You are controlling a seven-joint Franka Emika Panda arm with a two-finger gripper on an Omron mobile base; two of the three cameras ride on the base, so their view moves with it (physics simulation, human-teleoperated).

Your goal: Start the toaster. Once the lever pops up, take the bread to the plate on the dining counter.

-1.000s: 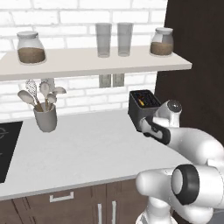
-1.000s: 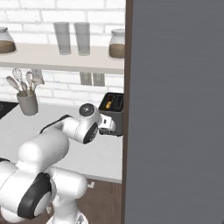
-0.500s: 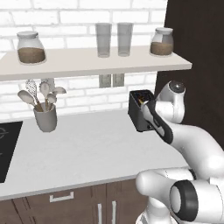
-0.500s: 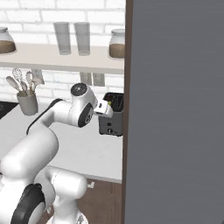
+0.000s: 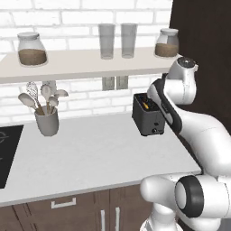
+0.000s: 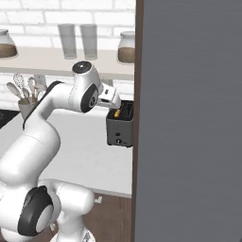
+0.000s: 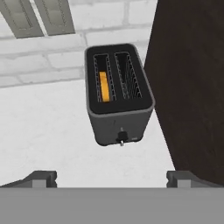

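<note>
The dark grey toaster (image 5: 146,115) (image 6: 119,128) (image 7: 118,94) stands at the right end of the worktop, against a tall dark cabinet. The bread (image 7: 104,85) sits deep in its left slot, with just the orange-tan top edge showing; it also glints in the slot (image 6: 117,112). The lever (image 7: 121,135) is a small dark tab low on the narrow front face. My gripper (image 7: 111,178) (image 6: 113,101) hovers above and in front of the toaster, looking down on it, open, with nothing between its fingertips (image 7: 44,176). The plate and dining counter are out of view.
A tall dark cabinet (image 5: 203,49) (image 7: 192,78) walls off the toaster's right side. A shelf (image 5: 81,63) overhead holds jars and two glasses. A utensil pot (image 5: 47,121) stands at the left, a black cooktop (image 5: 6,153) beyond it. Wall outlets (image 5: 115,82) are behind.
The arm has lifted: the hand rose from low at the toaster's front to above it, now looking down onto the slots. The jaws stayed open; the toaster and bread are unmoved.
</note>
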